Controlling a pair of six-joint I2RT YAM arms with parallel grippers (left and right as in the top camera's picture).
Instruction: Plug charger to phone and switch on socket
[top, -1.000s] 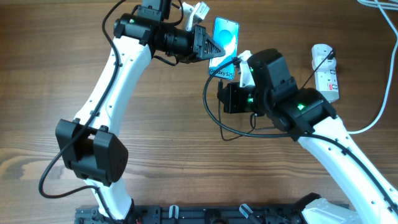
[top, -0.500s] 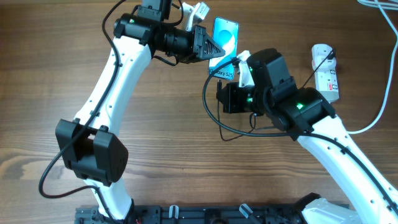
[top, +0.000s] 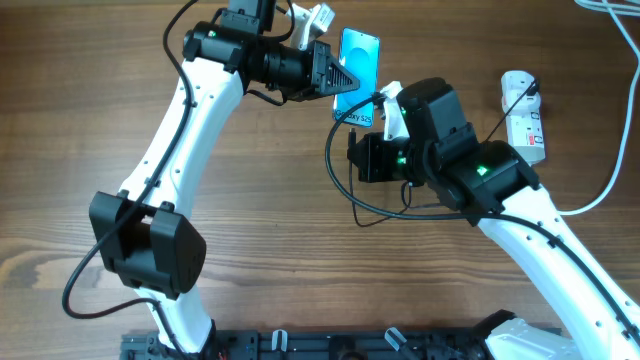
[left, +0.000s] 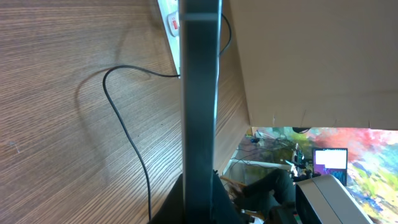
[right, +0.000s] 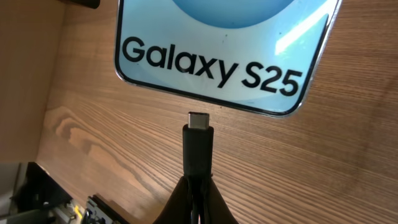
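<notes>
Tip of charger just below phone edge, apart | right gripper grips charger | left gripper grips phone

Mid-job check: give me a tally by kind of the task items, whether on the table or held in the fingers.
phone: 1
charger: 1
power strip: 1
Total: 3

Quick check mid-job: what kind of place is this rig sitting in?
Probably a lab or workshop bench: a wood-grain table, a cardboard screen along its edge, and beyond it a lit monitor amid clutter.
</notes>
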